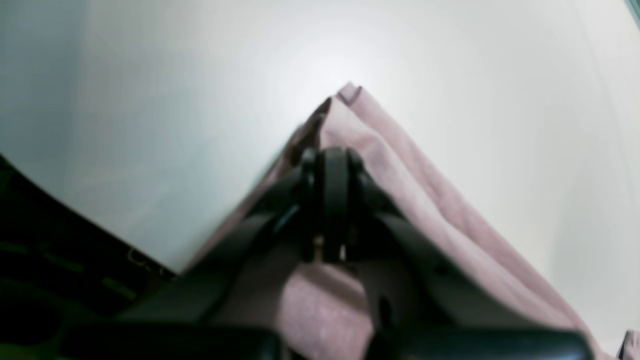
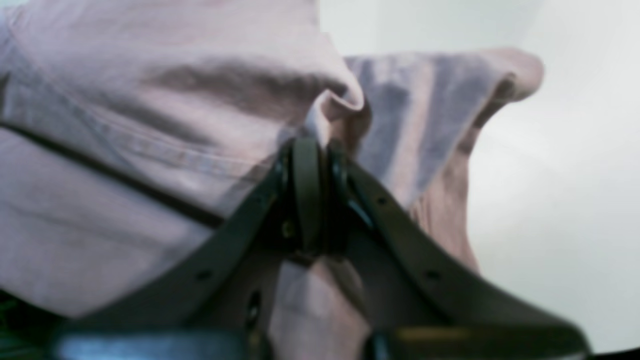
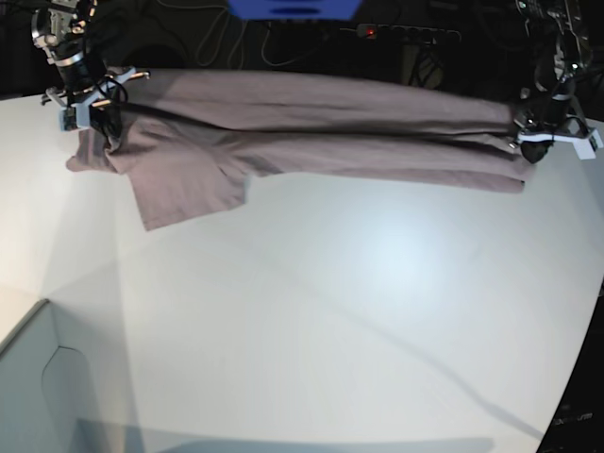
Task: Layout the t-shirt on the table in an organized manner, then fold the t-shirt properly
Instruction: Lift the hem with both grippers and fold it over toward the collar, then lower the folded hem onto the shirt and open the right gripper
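Base view, t-shirt [image 3: 311,132] stretched along top of the table [image 3: 377,311], pale box corner [image 3: 38,377] lower left, blue object [image 3: 294,8] top centre, left gripper [image 1: 332,165] and right gripper [image 2: 312,150] both clamped on fabric in wrist views

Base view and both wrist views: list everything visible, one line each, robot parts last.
t-shirt: one, dusty mauve, stretched along the table's far edge, a sleeve hanging toward the near side.
table: one, white, fills most of the base view.
box corner: one, pale, near left corner.
power strip: one, dark, behind the table.
blue object: one, top edge.
left claw: shut on the t-shirt.
right claw: shut on the t-shirt.
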